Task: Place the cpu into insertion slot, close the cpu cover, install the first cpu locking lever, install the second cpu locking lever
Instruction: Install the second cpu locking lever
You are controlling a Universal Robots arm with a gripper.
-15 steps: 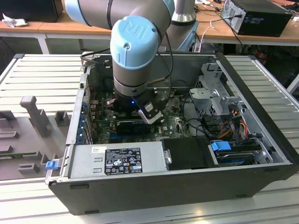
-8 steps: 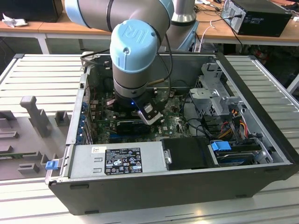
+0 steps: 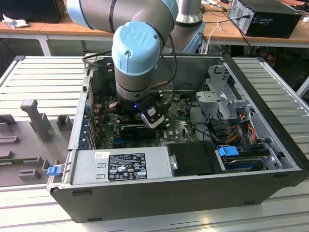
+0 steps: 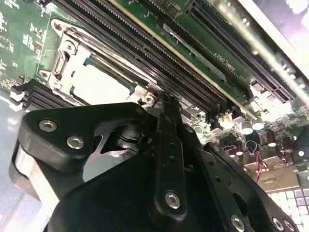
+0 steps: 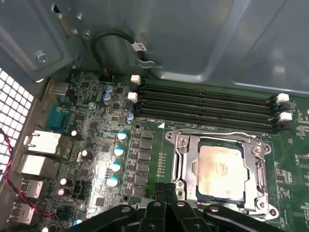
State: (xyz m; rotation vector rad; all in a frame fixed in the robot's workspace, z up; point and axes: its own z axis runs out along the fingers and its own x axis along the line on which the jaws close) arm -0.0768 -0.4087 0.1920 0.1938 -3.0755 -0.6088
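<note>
Note the cpu (image 5: pixel 222 166) lying flat inside the insertion slot (image 5: pixel 176 141), its pale face showing through the window of the cpu cover (image 5: pixel 193 164), which is folded down on top of it. Judge from this that placing and covering are done and that the work now concerns a locking lever.

Look at the gripper (image 5: pixel 170 191) in the first wrist view: fingers pressed together, nothing seen between them, tips low at the slot's edge on the side away from the memory slots (image 5: pixel 203 104). Find the same tip in the second wrist view, gripper (image 4: pixel 166 101) just beside a screwed corner of the slot. Cannot tell whether the tip touches metal there.

See one thin locking lever (image 5: pixel 212 134) running along the slot's edge on the memory-slot side, apparently lying down.

To do this step well, probably:
- Push with the tip on the lever wire only, not on the cover or the chip face.
- Press down and slightly sideways, toward the slot's hook.
- Keep clear of the memory slots.
- Move slowly; expect spring resistance, and a slip onto the green board could scratch it.
</note>
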